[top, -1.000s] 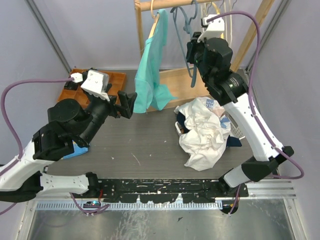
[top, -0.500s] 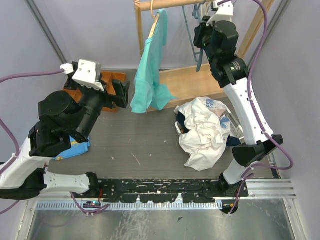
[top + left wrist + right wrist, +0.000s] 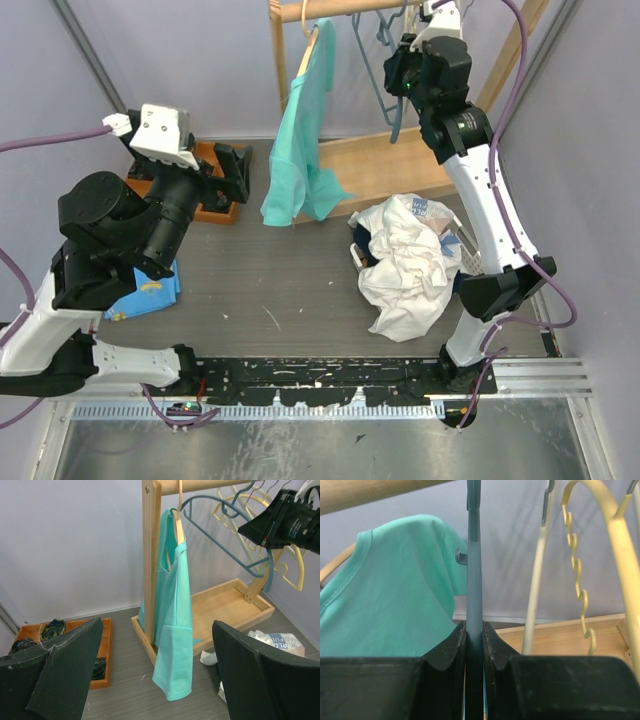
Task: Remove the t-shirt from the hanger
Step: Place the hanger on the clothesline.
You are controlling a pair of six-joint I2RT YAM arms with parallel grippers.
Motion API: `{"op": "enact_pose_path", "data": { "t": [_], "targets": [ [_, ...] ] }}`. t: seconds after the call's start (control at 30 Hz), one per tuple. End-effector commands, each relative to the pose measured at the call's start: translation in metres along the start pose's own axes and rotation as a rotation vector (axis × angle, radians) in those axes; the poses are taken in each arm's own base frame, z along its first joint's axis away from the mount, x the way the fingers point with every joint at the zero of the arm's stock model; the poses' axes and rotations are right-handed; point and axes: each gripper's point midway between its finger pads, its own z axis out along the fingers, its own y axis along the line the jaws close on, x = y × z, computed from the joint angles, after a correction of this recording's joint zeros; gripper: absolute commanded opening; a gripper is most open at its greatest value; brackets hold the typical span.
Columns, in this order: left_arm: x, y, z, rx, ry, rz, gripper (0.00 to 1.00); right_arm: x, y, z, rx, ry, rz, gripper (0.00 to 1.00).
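T-shirt point(image 3: 172, 630): I'm judging it light and limp; I'm raising my left pincer beside it.
Left pincer point(image 3: 157, 672): gaping wide, facing it.
Right pincer point(image 3: 474, 636): clamping the blue hanger point(image 3: 473, 555).

The left end effector point(image 3: 232, 175) gapes wide on its raised arm at left. The right end effector point(image 3: 474, 628), stretched high and far, clamps a blue hanger point(image 3: 473, 555).

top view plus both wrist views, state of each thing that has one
left end effector: open, empty
right end effector: shut on blue hanger
teal t-shirt: on its wooden hanger, hanging from the rail
blue hanger: bare
yellow hanger: bare
white clothes: crumpled heap
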Motion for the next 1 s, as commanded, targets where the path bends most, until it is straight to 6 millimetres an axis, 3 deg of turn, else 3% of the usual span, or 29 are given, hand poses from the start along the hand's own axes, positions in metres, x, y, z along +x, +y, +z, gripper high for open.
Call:
{"op": "enact_pose_path", "data": {
  "t": [0.0,0.1,0.3,0.53,0.77,0.97],
  "targets": [
    [-0.018,0.012,-0.003,-0.029,-0.028,-0.016,0.98,-0.024,0.009,-0.007,-0.046,-0.054,0.032,0.03],
    [-0.022,0.013,-0.003,-0.032,-0.032,-0.011,0.98,-0.022,0.008,-0.01,-0.047,-0.044,0.033,0.09],
    [-0.028,0.018,-0.004,-0.047,-0.034,-0.013,0.98,-0.031,0.008,-0.026,-0.051,-0.059,0.034,0.38],
    [-0.037,0.03,-0.007,-0.088,-0.045,-0.003,0.98,-0.068,-0.002,-0.067,-0.016,-0.148,0.023,0.51],
    [-0.034,0.031,-0.008,-0.089,-0.024,0.009,0.98,-0.087,0.012,-0.098,-0.095,-0.185,0.034,0.52],
    [-0.029,0.021,-0.005,-0.058,0.005,0.03,0.98,-0.081,0.062,-0.098,-0.203,-0.176,0.034,0.51]
  ]
}}
